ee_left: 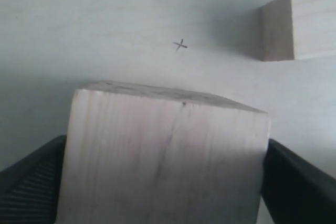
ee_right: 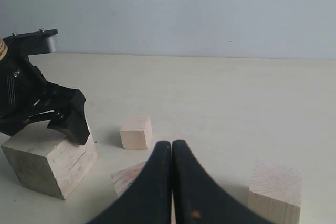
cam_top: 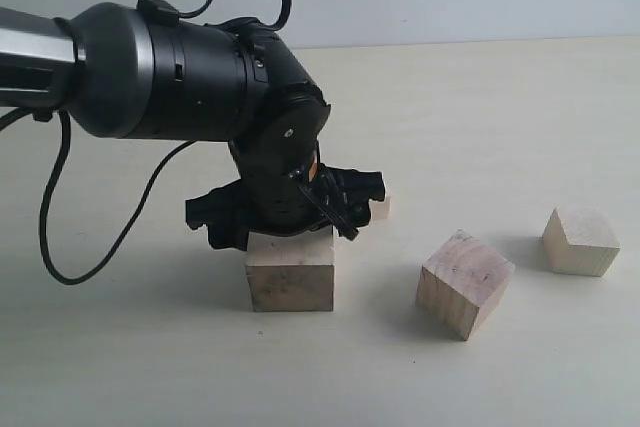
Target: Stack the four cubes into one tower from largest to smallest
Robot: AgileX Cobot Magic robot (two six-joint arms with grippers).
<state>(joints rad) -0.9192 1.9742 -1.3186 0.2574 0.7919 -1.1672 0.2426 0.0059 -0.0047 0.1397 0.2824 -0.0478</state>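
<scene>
Straddling the largest cube (cam_top: 290,272) from above, the left tool (cam_top: 285,227) stands left of centre in the exterior view. Its black pads (ee_left: 31,187) stand open beside two opposite side faces, and this is judged not to be a grip on the block, which rests on the desk (cam_top: 520,97). The right tool (ee_right: 171,142) is closed on nothing, its tips pressed together low in its own frame. The second cube (cam_top: 463,282) sits turned at an angle to the lower right of the largest block and well apart from it. The third cube (cam_top: 580,242) lies further right, and the smallest cube (cam_top: 380,209) peeks out just behind the left tool. A cube offers no long axis, so the coming move depends on direction alone. Every block to be stacked lies to the right of the base, and so probably nearer the idle right arm. Only the left wrist view shows a small pencilled cross (ee_left: 180,45) on the desk beyond the block, plus another cube (ee_left: 299,24) at upper right whose identity cannot be told. Only the right wrist view shows the smallest cube (ee_right: 136,132) whole and standing clear of the largest (ee_right: 50,163).
</scene>
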